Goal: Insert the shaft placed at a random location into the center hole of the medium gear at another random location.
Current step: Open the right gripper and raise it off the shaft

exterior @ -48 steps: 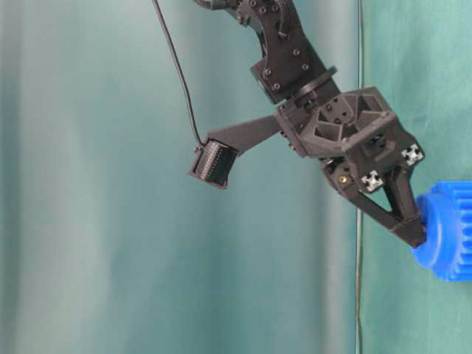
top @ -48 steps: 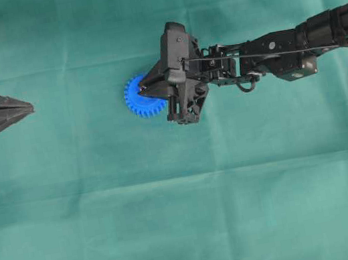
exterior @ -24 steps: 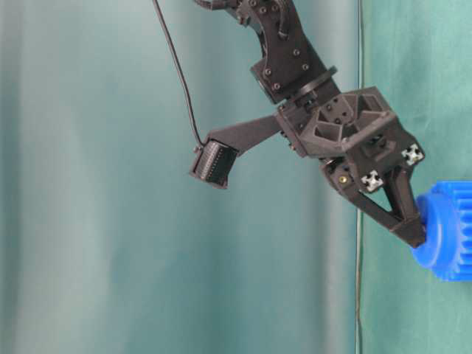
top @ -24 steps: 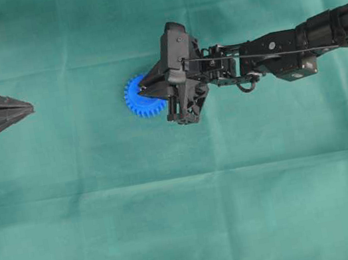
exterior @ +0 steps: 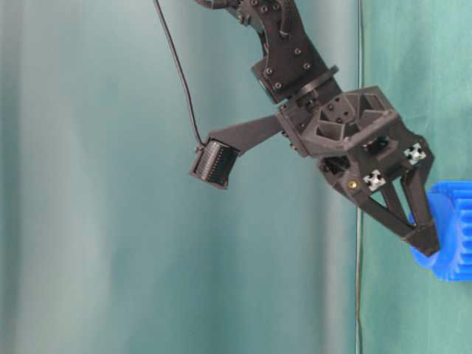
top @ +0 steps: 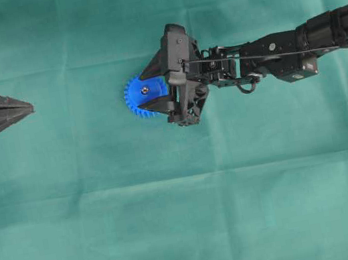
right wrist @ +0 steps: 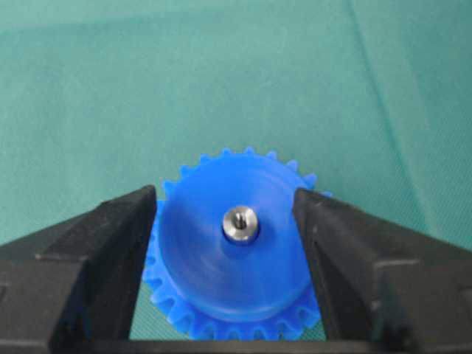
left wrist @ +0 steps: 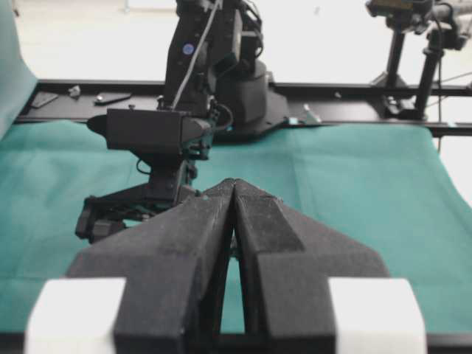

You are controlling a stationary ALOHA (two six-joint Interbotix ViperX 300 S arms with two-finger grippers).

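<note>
Green cloth covers the bench [top: 112, 235]. Gear [top: 143, 95] lies flat just left of centre; the shaft [right wrist: 240, 224] stands in its hole, silver end showing. Right gripper [right wrist: 225, 221], reaching in from 3 o'clock, has jaws released, one finger at either side of the gear. Left gripper [left wrist: 234, 193], at 9 o'clock, has jaws clenched on nothing.

Bright blue gear [right wrist: 228, 265] with silver-grey shaft [right wrist: 240, 224] at centre; black grippers [top: 152, 88]; plain green cloth [top: 177, 224].

Green cloth [top: 177, 224], bright backdrop.
</note>
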